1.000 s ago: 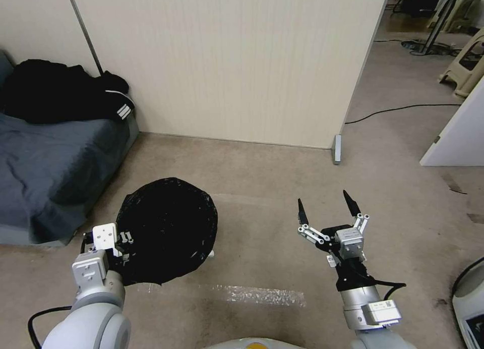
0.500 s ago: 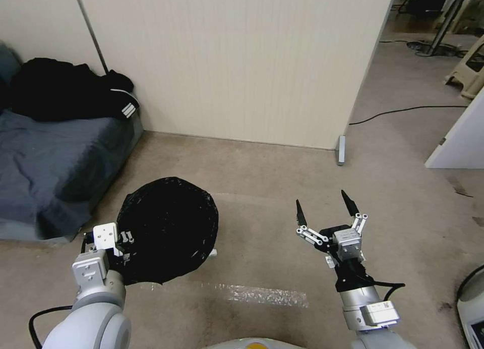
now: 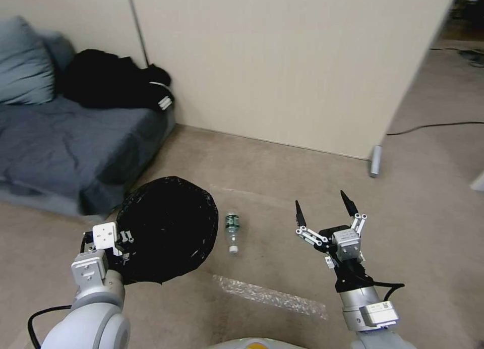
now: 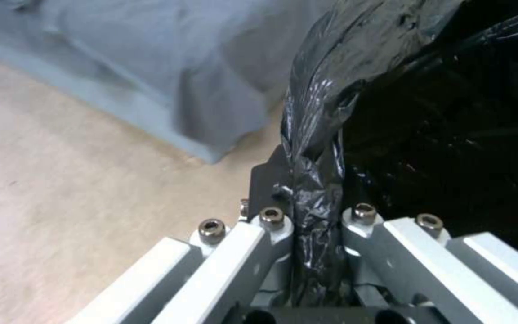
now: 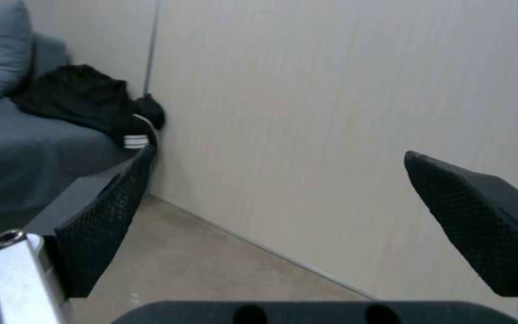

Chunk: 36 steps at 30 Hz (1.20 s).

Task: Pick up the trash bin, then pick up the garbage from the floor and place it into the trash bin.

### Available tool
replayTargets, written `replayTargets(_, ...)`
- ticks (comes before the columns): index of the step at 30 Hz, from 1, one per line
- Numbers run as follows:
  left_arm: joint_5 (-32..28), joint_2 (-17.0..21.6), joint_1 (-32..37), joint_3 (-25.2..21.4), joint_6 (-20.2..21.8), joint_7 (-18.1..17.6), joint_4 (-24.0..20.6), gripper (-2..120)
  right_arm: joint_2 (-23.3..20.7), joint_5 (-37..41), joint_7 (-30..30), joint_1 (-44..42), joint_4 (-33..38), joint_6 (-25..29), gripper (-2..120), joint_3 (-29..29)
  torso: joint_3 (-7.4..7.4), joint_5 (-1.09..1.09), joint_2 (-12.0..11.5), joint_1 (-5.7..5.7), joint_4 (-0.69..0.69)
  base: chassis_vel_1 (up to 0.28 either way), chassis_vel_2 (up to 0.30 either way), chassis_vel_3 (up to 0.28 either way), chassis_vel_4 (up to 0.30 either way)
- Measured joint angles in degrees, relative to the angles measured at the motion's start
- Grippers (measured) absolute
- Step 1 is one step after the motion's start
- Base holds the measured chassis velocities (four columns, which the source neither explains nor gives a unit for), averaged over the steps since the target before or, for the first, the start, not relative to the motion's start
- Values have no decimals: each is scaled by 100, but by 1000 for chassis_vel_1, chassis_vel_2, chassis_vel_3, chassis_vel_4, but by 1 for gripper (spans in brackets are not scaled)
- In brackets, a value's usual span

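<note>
Left gripper (image 3: pixel 121 240) jaws clamped on bag-lined rim of trash bin (image 3: pixel 169 228), carried off floor; plastic bottle (image 3: pixel 232 231) lies just beside it on carpet, likely light, crushable, slippery — grip mid-body across label; right gripper (image 3: pixel 322 210) jaws apart, empty.

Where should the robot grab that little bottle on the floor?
Probably round the middle of the bottle, coming straight down from above. It lies flat on the carpet with its white cap toward the robot, so the fingers should close across its narrow sides. The open right gripper is free; the left gripper is shut on the trash bin rim.
</note>
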Motion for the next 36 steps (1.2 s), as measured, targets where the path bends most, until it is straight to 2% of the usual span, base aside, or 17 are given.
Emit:
replayTargets(15,-49,9,2,29,-12,9,-13,1,0,-22,5,-13,3,-32,100,-10,0,0,0,0,1,121,116,120,119)
replayTargets(24,-48,12,-1,28,-23,29,-13,1,0,-20,29,-9,25,-128,100,-10,0,0,0,0,-2,19,17,9,14)
replayTargets(29,-24,11,11,27,-34,62,-11,1,0,11,336,161,96,-648,100,-11,0,0,0,0,-1,0,0,0,0)
replayTargets(31,20,12,20,27,-54,105,3,1,-55,474,562,420,170,-1294,100,-6,0,1,0,0,-2,0,0,0,0)
replayTargets(32,20,12,20,27,-54,105,3,1,-55,474,562,420,170,-1294,100,-6,0,1,0,0,-2,0,0,0,0)
replayTargets(35,57,11,19,15,-59,132,39,1,-564,1435,901,930,209,-2309,100,-2,0,1,0,0,1,0,0,0,0)
replayTargets(36,57,11,19,15,-59,132,39,1,-564,1435,901,930,209,-2309,100,-2,0,1,0,0,1,0,0,0,0)
